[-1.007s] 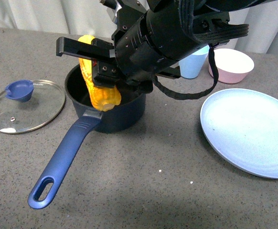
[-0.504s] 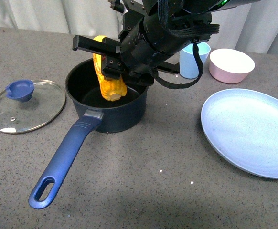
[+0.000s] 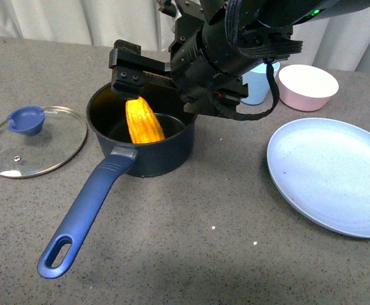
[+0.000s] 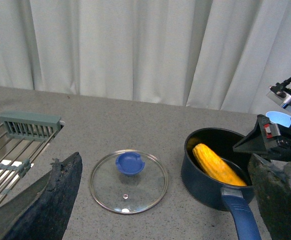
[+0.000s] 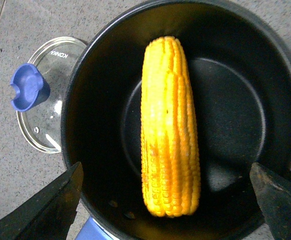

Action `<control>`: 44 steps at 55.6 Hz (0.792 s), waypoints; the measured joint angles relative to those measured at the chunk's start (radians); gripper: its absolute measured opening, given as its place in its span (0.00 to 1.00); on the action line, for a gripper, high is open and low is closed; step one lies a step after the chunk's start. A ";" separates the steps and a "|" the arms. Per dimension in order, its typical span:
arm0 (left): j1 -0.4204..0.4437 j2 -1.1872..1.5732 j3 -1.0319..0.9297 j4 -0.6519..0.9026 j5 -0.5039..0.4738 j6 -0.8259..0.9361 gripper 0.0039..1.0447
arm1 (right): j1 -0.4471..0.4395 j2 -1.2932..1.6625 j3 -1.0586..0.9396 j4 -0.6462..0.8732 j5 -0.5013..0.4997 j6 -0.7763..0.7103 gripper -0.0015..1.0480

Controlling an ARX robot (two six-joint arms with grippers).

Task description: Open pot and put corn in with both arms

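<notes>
The dark navy pot (image 3: 166,149) stands open on the counter, its long blue handle (image 3: 83,213) pointing toward me. The yellow corn (image 3: 144,121) lies tilted inside it, one end up against the wall; it also shows in the left wrist view (image 4: 216,164) and the right wrist view (image 5: 169,150). The glass lid (image 3: 34,140) with blue knob lies flat left of the pot. My right gripper (image 3: 156,76) is open inside the pot, its jaws wide apart and clear of the corn. My left gripper (image 4: 165,200) is open and empty.
A light blue plate (image 3: 334,175) lies at the right. A pink bowl (image 3: 308,86) and a light blue cup (image 3: 258,88) stand behind it, the cup partly hidden by my right arm. A sink rack (image 4: 15,145) is at the far left. Curtains hang behind.
The corn has left my right gripper and dropped into the pot. The gripper's jaws have opened and it has lowered slightly and shifted right inside the pot.
</notes>
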 joint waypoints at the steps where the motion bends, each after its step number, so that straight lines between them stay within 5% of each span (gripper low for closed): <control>1: 0.000 0.000 0.000 0.000 0.000 0.000 0.94 | -0.002 -0.011 -0.013 0.012 0.006 -0.002 0.91; 15: 0.000 0.000 0.000 0.000 0.000 0.000 0.94 | -0.062 -0.322 -0.328 0.248 0.168 -0.149 0.91; 25: 0.000 0.000 0.000 0.000 0.000 0.000 0.94 | -0.207 -0.650 -0.681 0.439 0.246 -0.253 0.90; 28: 0.000 0.000 0.000 0.000 0.000 0.000 0.94 | -0.256 -0.745 -0.850 0.710 0.410 -0.325 0.79; 33: 0.000 0.000 0.000 0.000 0.000 0.000 0.94 | -0.325 -0.895 -1.044 0.943 0.444 -0.380 0.61; 44: 0.000 0.000 0.000 0.000 0.000 0.000 0.94 | -0.378 -1.033 -1.174 0.923 0.378 -0.409 0.25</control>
